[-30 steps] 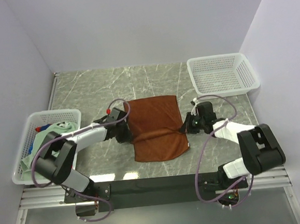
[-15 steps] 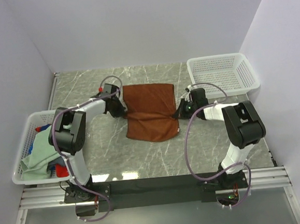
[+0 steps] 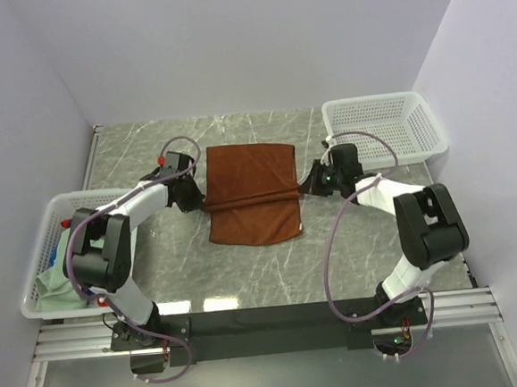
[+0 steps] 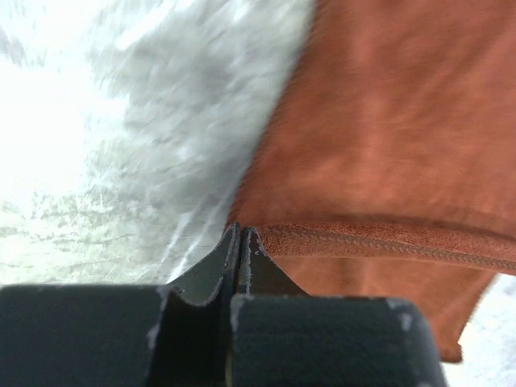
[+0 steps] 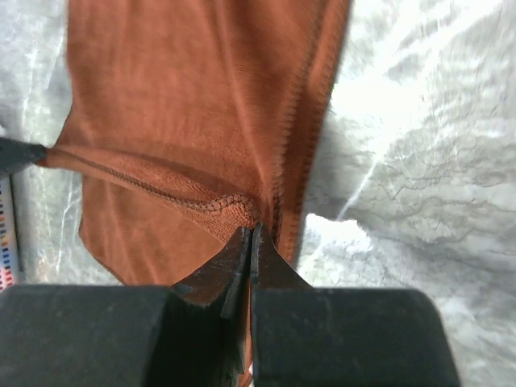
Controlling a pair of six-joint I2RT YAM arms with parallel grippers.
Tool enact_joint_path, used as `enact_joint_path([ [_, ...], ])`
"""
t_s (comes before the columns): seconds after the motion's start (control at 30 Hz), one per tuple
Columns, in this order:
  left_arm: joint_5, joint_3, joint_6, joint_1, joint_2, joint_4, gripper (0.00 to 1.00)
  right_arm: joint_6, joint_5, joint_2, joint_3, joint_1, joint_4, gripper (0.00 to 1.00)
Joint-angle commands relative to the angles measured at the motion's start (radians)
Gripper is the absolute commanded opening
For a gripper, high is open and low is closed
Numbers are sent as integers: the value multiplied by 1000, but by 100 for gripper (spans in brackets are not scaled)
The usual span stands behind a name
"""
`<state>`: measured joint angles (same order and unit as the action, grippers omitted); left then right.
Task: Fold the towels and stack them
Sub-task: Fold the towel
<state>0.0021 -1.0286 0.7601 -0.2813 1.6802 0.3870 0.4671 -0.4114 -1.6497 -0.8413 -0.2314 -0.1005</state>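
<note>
A rust-brown towel lies mid-table with a raised fold line across its middle, and its lower half hangs toward me. My left gripper is shut on the towel's left corner, where a stitched hem runs off from the fingertips. My right gripper is shut on the right corner, with bunched hem at its tips. Further towels sit in the left basket: a pale mint-green one and a blue one.
The white mesh basket holding towels stands at the left table edge. A second white mesh basket stands at the far right, with nothing seen in it. Grey marble table shows in front of the towel. Walls close in on three sides.
Both grippers have moved toward the far side of the table, carrying the towel's pinched corners with them. The whole towel has shifted back and slightly left.
</note>
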Motion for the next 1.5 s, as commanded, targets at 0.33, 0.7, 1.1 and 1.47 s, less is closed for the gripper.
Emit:
enact_joint_path([
  [0.33,-10,-145,-85,4,-209,79,0,-113,102,260,-53,-36,145,0],
  [0.7,67,148,-33,-13,-373,7,0,-78,83,380,152,-65,108,0],
  [1.1,46,286,27,-110,-307,-77,1,-48,75,291,274,-71,39,0],
  [1.47,1,194,-4,-114,-332,3,1,-74,91,375,185,-75,128,0],
])
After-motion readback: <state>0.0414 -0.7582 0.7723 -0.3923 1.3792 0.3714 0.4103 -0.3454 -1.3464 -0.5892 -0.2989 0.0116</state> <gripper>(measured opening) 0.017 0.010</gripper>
